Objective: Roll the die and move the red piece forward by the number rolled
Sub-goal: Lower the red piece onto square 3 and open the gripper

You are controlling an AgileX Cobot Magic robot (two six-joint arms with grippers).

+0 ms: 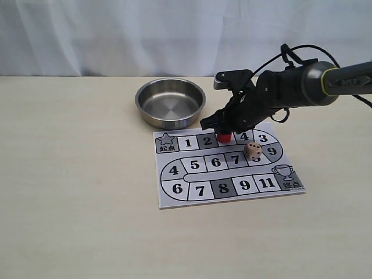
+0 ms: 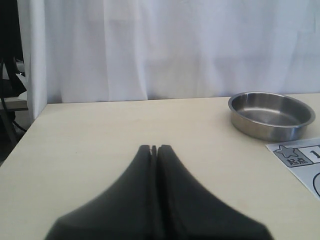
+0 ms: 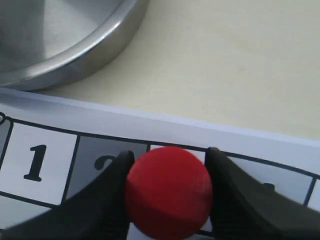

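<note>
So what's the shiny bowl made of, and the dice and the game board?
The bowl looks like metal, probably steel: silvery, shiny, with reflections. The die seems to be wood: pale beige, matte, with dark pips. The board looks like printed paper: thin, flat, white with grey squares.
</note>
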